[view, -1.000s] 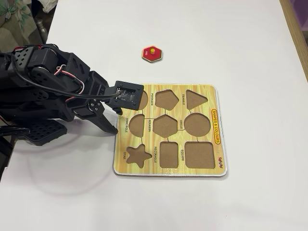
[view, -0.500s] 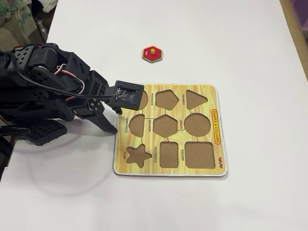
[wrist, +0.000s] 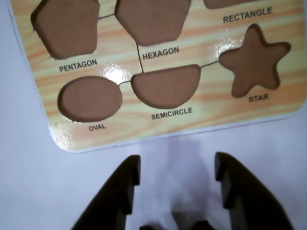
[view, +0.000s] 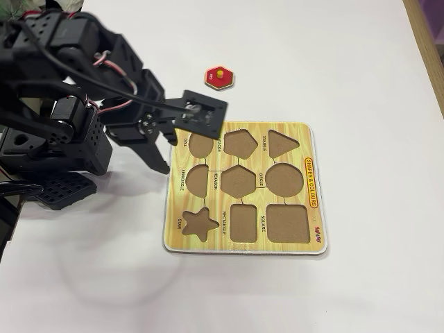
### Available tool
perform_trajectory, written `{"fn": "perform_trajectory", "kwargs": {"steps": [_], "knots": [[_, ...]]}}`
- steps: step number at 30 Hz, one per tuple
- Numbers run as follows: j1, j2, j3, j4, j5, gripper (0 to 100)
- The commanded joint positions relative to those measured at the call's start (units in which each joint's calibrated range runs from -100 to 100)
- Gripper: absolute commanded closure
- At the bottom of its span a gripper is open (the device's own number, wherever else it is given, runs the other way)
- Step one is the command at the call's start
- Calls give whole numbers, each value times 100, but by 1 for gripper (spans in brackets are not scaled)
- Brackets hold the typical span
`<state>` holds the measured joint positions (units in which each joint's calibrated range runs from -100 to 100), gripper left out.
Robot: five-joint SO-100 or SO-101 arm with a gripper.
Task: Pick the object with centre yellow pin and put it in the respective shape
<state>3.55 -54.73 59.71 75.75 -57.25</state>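
The object with centre yellow pin (view: 219, 78), a small red hexagon, lies on the white table beyond the board's far edge in the fixed view; the wrist view does not show it. The respective shape, the brown recess labelled HEXAGON (view: 238, 181) (wrist: 151, 19), sits in the middle of the yellow board (view: 316, 208) (wrist: 192, 125). My gripper (view: 165, 154) (wrist: 177, 160) hangs open over the bare table just off the board's oval and semicircle side. Nothing is between its fingers (wrist: 125, 184).
Around the hexagon recess are the pentagon recess (wrist: 67, 28), oval (wrist: 90, 98), semicircle (wrist: 165, 87) and star (wrist: 253, 61). The arm's black body (view: 55, 132) fills the left side of the fixed view. The table's right edge (view: 424, 48) runs along the far right.
The arm has lifted and swung toward the far side of the table. Its camera mount now hovers over the board's far left corner. The red piece and the board have not moved.
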Motion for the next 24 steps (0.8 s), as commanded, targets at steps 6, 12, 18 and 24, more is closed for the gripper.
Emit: {"fn": "perform_trajectory", "kwargs": {"steps": [6, 12, 18, 24], "knots": [[-1117, 1615, -1978, -38, 19, 82], [-2123, 2510, -2644, -47, 14, 82], [-3188, 3213, -3462, -56, 9, 82], [-3891, 4016, -4119, -125, -17, 82]]}}
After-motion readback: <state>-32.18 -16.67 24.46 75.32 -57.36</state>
